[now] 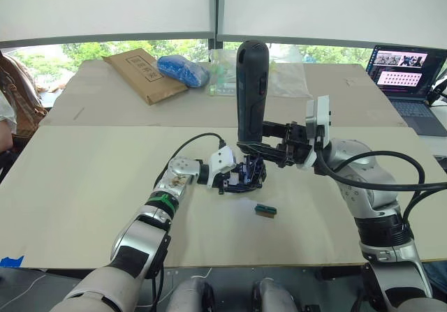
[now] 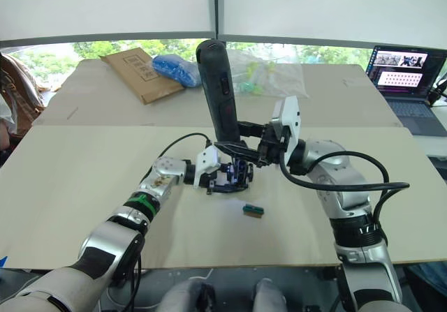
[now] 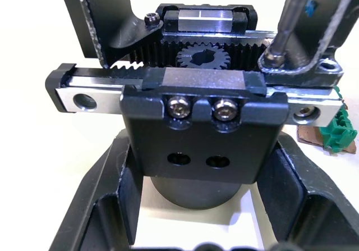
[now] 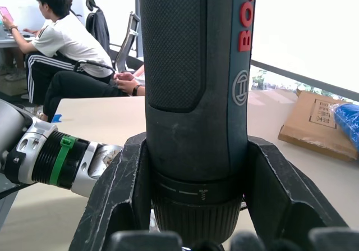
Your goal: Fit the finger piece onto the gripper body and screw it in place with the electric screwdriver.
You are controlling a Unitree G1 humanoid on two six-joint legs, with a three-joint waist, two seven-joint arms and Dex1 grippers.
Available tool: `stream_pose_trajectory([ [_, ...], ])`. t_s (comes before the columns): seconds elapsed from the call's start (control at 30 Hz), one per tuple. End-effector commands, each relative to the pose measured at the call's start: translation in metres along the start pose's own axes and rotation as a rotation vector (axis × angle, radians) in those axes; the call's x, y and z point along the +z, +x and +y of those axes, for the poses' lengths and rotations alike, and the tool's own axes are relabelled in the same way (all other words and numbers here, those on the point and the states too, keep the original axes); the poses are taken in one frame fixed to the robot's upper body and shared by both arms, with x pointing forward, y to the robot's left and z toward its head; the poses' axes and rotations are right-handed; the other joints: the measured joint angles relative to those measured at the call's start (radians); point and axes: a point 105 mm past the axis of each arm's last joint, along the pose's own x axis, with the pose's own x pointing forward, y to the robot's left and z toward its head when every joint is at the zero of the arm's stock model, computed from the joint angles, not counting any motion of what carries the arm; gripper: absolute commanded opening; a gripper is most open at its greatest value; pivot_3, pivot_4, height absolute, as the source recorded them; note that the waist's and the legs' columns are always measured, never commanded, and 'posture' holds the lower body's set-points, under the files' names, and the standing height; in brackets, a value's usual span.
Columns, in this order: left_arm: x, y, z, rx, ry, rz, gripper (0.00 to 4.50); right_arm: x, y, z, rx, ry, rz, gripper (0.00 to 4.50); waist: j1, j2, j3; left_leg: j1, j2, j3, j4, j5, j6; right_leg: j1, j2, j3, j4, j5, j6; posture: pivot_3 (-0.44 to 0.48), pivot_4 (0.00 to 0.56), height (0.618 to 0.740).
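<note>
Nearest you, the small green block (image 1: 265,210) lies on the table (image 1: 84,200), just in front of the gripper body (image 1: 246,174) and apart from it. Your left gripper (image 1: 233,175) is clamped around that gripper body, holding it at the table's middle. Your right gripper (image 1: 257,146) grips the electric screwdriver (image 1: 251,92) near its lower end, holding it upright with its metal bit (image 3: 290,21) down on the gripper body's top. You can see a cardboard box (image 1: 140,73) and a laptop (image 1: 407,82) at the far side.
</note>
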Motion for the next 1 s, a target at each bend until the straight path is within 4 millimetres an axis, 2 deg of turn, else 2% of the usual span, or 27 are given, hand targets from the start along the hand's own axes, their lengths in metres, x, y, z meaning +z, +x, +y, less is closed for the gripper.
stream_pose_trajectory([
  [0.03, 0.010, -0.009, 0.010, 0.037, 0.043, -0.022, 2.32, -0.067, -0.017, -0.003, -0.077, 0.162, 0.234, 1.89, 0.000, 0.000, 0.000, 0.000, 0.000, 0.000, 0.000, 0.000, 0.000, 0.000, 0.000, 0.000, 0.000, 0.000, 0.000, 0.000, 0.150, 0.732],
  [0.13, 0.011, -0.009, 0.010, 0.038, 0.044, -0.023, 2.32, -0.065, -0.017, -0.005, -0.088, 0.149, 0.223, 1.89, 0.000, 0.000, 0.000, 0.000, 0.000, 0.000, 0.000, 0.000, 0.000, 0.000, 0.000, 0.000, 0.000, 0.000, 0.000, 0.000, 0.150, 0.732],
  [0.23, 0.011, -0.009, 0.011, 0.038, 0.044, -0.022, 2.32, -0.046, -0.015, -0.008, -0.090, 0.075, 0.170, 1.89, 0.000, 0.000, 0.000, 0.000, 0.000, 0.000, 0.000, 0.000, 0.000, 0.000, 0.000, 0.000, 0.000, 0.000, 0.000, 0.000, 0.150, 0.732],
  [0.33, 0.011, -0.009, 0.010, 0.035, 0.044, -0.019, 2.32, 0.010, -0.006, -0.015, -0.113, -0.019, -0.006, 1.89, -0.001, 0.000, 0.000, -0.001, 0.000, 0.000, 0.000, 0.000, 0.000, -0.001, -0.001, 0.000, 0.000, 0.000, 0.000, 0.000, 0.150, 0.732],
  [0.4, 0.009, -0.009, 0.010, 0.033, 0.042, -0.013, 2.32, 0.057, -0.001, -0.009, -0.087, -0.091, -0.145, 1.89, -0.002, 0.000, 0.000, -0.003, 0.000, 0.000, 0.000, 0.000, 0.000, -0.005, -0.001, 0.000, 0.001, 0.000, 0.000, 0.000, 0.150, 0.732],
  [0.5, 0.005, -0.008, 0.009, 0.033, 0.034, 0.006, 2.32, 0.103, 0.002, 0.004, -0.042, -0.116, -0.297, 1.89, -0.003, 0.001, 0.003, -0.011, 0.000, 0.001, 0.000, 0.000, 0.000, -0.012, -0.002, 0.000, 0.002, 0.001, -0.001, 0.000, 0.150, 0.732],
  [0.57, 0.003, -0.008, 0.010, 0.036, 0.023, 0.016, 2.32, 0.124, 0.002, 0.013, -0.010, -0.095, -0.363, 1.89, -0.002, 0.003, 0.004, -0.012, -0.001, 0.001, 0.000, 0.000, 0.000, -0.013, -0.001, -0.001, 0.003, 0.001, -0.001, 0.000, 0.150, 0.732],
  [0.63, 0.004, -0.008, 0.010, 0.038, 0.011, 0.012, 2.32, 0.129, 0.002, 0.019, 0.009, -0.065, -0.377, 1.89, 0.000, 0.003, 0.004, -0.013, -0.001, 0.001, 0.000, 0.000, 0.000, -0.011, 0.001, -0.002, 0.003, 0.001, -0.001, 0.000, 0.150, 0.732],
  [0.7, 0.005, -0.011, 0.012, 0.037, 0.005, 0.011, 3.38, 0.130, 0.000, 0.027, 0.034, -0.033, -0.378, 1.89, -0.001, 0.003, 0.004, -0.012, 0.000, 0.000, 0.000, 0.000, 0.000, -0.009, 0.001, -0.003, 0.002, 0.001, -0.001, 0.000, 0.150, 0.732],
  [0.77, 0.005, -0.015, 0.011, 0.021, 0.010, 0.015, 4.19, 0.126, -0.003, 0.037, 0.070, -0.012, -0.355, 1.89, -0.001, 0.002, 0.004, -0.012, 0.000, 0.000, 0.000, 0.000, 0.000, -0.010, 0.001, -0.002, 0.001, 0.001, 0.000, 0.000, 0.150, 0.732],
  [0.8, 0.005, -0.017, 0.010, 0.008, 0.014, 0.017, 4.45, 0.124, -0.005, 0.042, 0.089, -0.003, -0.339, 1.89, 0.002, 0.002, 0.004, -0.012, 0.000, 0.000, 0.001, 0.000, 0.000, -0.010, 0.001, -0.002, 0.001, 0.001, 0.000, 0.000, 0.150, 0.732],
  [0.93, 0.010, -0.032, 0.005, -0.058, 0.055, 0.025, 4.50, 0.107, -0.022, 0.058, 0.126, 0.029, -0.240, 1.89, 0.007, 0.002, 0.004, -0.013, -0.001, 0.000, 0.000, 0.000, 0.001, -0.011, 0.000, -0.002, 0.000, 0.001, 0.000, 0.000, 0.150, 0.732],
  [1.0, 0.018, -0.046, -0.007, -0.149, 0.077, 0.016, 4.50, 0.092, -0.037, 0.065, 0.084, 0.038, -0.174, 1.89, 0.008, 0.002, 0.004, -0.014, -0.001, 0.000, 0.000, 0.000, 0.001, -0.011, 0.001, -0.002, 0.001, 0.001, 0.000, 0.000, 0.150, 0.732],
])
